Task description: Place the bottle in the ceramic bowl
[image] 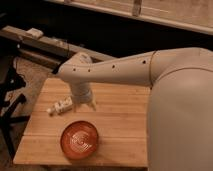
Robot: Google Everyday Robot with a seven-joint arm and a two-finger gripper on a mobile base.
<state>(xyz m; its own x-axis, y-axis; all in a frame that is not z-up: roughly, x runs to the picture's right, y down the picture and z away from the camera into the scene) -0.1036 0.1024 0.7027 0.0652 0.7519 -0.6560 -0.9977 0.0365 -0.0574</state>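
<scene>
A small whitish bottle (60,106) lies on its side on the left part of the wooden table (120,115), its cap end pointing left. The orange-red ceramic bowl (80,140) with pale rings inside sits nearer the table's front edge, below and right of the bottle, and holds nothing. My gripper (83,104) points down over the table just right of the bottle's right end, above the bowl's far rim. Its fingers stand open with nothing between them. The left finger does not touch the bottle.
My large pale arm (150,70) reaches in from the right and covers the table's right side. A dark stand (10,100) is at the left of the table. A shelf with a small pale object (35,33) runs behind it.
</scene>
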